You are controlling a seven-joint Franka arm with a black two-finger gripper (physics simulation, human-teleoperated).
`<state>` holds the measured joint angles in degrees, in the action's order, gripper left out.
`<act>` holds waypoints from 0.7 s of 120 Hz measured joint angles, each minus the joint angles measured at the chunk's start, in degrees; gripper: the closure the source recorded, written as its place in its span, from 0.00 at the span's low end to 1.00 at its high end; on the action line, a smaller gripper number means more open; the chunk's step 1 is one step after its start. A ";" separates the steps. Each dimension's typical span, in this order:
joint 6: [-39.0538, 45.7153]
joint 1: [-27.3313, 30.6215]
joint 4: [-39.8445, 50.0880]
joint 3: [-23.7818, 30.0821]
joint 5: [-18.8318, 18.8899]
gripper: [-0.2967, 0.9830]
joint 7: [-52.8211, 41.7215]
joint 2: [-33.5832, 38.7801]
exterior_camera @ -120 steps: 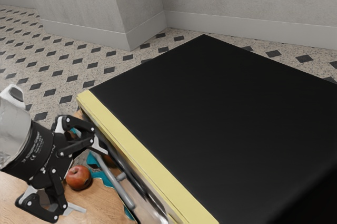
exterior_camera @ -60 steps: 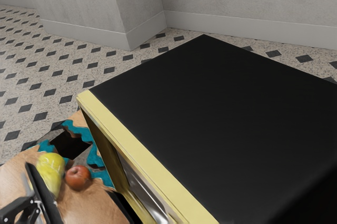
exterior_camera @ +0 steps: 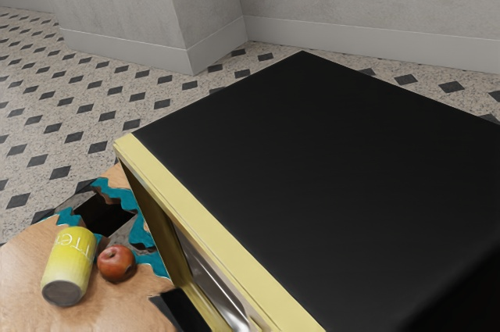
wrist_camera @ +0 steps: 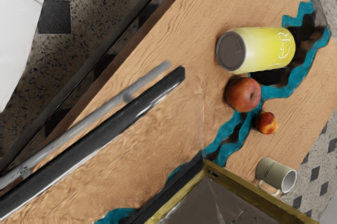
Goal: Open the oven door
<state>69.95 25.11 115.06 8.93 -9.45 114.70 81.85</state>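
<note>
The oven door [wrist_camera: 95, 137] stands wide of the oven [exterior_camera: 320, 168], above the counter [wrist_camera: 163, 134]; opening looks largely done, with perhaps only backing away left; the gripper's state I cannot tell

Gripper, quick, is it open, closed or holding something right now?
Gripper: can't tell from these pictures whether it's open, closed or holding anything.

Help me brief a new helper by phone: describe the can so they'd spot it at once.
Find the black-topped oven, then the wooden table at its front. The can lies there beside the red apple. It is a yellow cylinder with pale lettering and a dark grey end; the apple is round, and the mug has a handle.
</note>
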 joint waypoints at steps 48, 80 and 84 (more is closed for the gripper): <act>7.48 -10.12 -13.41 -0.67 10.33 0.23 11.91 -46.39; 9.91 -7.85 -7.98 -0.58 9.09 0.23 16.71 -48.88; 10.14 -7.79 -6.88 -0.58 8.65 0.23 17.17 -48.93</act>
<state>80.10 17.32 108.17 8.35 -0.80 131.87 32.92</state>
